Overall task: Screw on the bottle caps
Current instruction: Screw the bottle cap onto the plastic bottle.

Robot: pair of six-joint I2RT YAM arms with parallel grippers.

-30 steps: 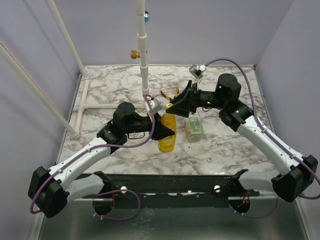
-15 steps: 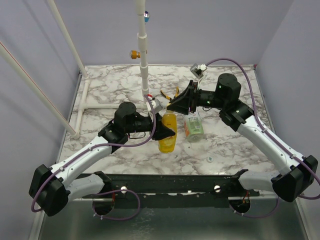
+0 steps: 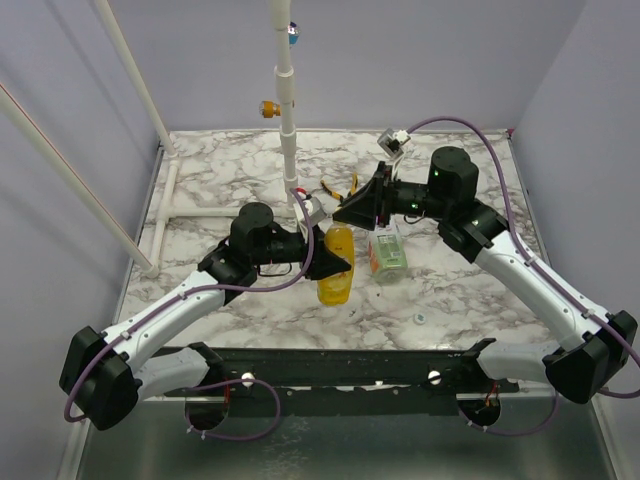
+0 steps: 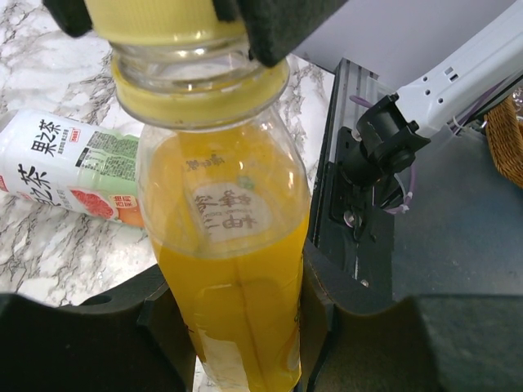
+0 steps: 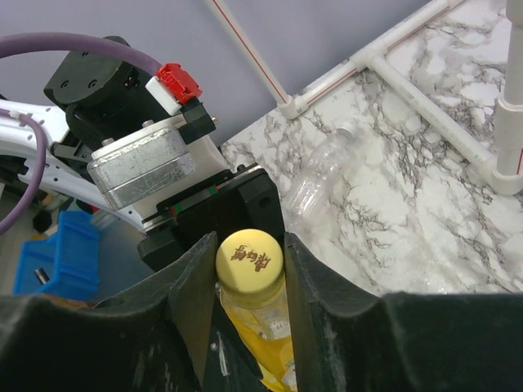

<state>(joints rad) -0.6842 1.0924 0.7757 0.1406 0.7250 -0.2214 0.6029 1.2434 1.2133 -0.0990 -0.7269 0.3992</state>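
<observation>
Top external: both arms meet mid-table. Left gripper (image 4: 237, 290) is clamped round the yellow bottle (image 4: 233, 245) body; right gripper (image 5: 248, 249) pinches the yellow cap (image 5: 249, 260) sitting on its neck. Green-and-white labelled bottle (image 3: 387, 257) lies on the marble table (image 3: 230, 170) just right of it. Whitish cap (image 3: 420, 318) sits loose near the front edge.

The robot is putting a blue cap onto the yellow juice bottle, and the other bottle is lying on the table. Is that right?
Not quite. The cap is yellow, not blue: the right wrist view shows the right gripper closed around it on top of the yellow bottle. The other bottle does lie on the table.
</observation>
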